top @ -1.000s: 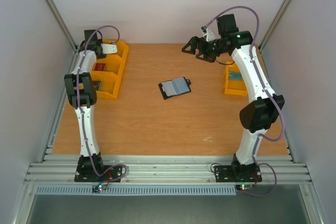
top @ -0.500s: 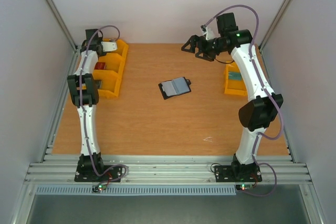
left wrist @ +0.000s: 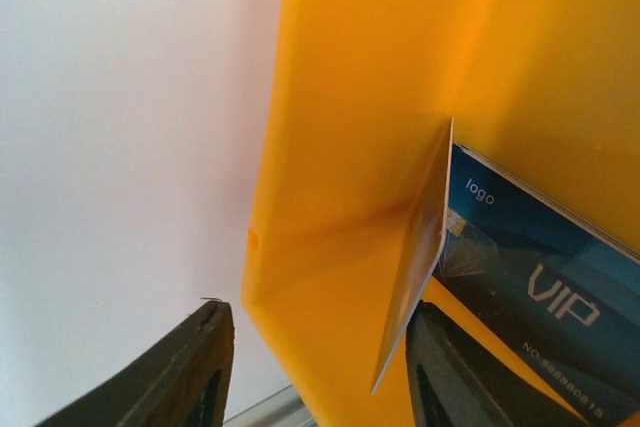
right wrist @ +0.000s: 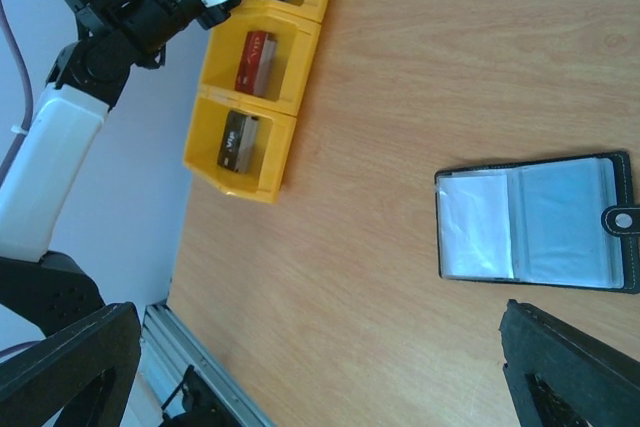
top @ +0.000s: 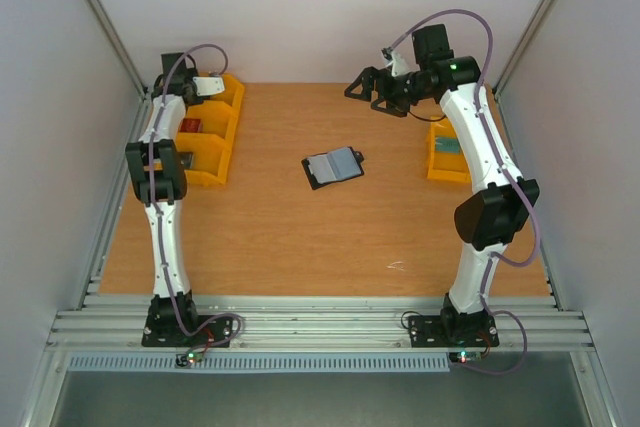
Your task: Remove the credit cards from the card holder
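Note:
The card holder (top: 333, 167) lies open on the wood table, its clear sleeves (right wrist: 535, 222) facing up and looking empty. My left gripper (top: 205, 87) hangs over the far compartment of the left yellow bin (top: 232, 117). In the left wrist view its jaws (left wrist: 320, 347) stand apart, and a pale credit card (left wrist: 415, 267) seen edge-on hangs between them, close to the right finger (left wrist: 450, 367). Under it, in the bin, lies a blue "VIP" credit card (left wrist: 530, 287). My right gripper (top: 365, 87) hovers open behind the holder, its dark fingers (right wrist: 570, 367) wide apart with nothing between them.
The left bin's middle compartment holds a red card (right wrist: 255, 60) and its near one a dark card (right wrist: 237, 140). A second yellow bin (top: 436, 169) with a teal card stands at the right, beside the right arm. White walls close in the table on three sides.
My left gripper's jaws have opened over the far compartment, leaving the pale card loose between them. The right gripper has stayed where it was.

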You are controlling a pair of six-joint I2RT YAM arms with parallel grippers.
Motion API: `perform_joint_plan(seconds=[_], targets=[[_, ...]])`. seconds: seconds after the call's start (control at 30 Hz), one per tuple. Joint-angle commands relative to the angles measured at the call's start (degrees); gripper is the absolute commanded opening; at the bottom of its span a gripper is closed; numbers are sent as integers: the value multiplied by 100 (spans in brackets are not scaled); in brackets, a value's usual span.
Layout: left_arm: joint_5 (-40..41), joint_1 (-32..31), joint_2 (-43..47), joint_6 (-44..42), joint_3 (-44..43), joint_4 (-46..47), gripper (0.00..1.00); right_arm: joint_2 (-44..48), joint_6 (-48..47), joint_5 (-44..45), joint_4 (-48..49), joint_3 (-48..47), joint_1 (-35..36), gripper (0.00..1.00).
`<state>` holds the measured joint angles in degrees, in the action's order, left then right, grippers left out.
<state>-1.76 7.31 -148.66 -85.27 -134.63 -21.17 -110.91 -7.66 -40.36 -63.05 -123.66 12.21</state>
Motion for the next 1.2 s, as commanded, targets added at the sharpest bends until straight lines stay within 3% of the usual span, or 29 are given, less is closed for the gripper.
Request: perform_joint_plan(seconds=[0.0, 0.37, 0.53, 0.67, 0.83, 0.93, 1.17], targets=[[-240, 73, 421, 125, 108, -202, 52, 13, -40, -127, -43, -155, -25, 99], [-122, 217, 1043, 391, 327, -389, 66, 370, -158, 5, -31, 194, -10, 99], [21, 163, 1830, 926, 656, -704, 69, 610, -413, 1055, -301, 600, 225, 98], [-235, -35, 2705, 2601, 711, -2169, 71, 441, -769, 2012, -528, 885, 748, 98], [-1752, -229, 3725, 4974, 1241, -3986, 79, -28, -857, 3144, -548, 1114, 1192, 98], [-2461, -354, 4382, 6386, 2240, -3973, 88, -314, -806, 3301, -244, 1365, 1339, 97], [-2710, -805, 5388, 8902, 4646, -3104, 87, -1357, -698, 3272, 58, 1198, 1571, 84]])
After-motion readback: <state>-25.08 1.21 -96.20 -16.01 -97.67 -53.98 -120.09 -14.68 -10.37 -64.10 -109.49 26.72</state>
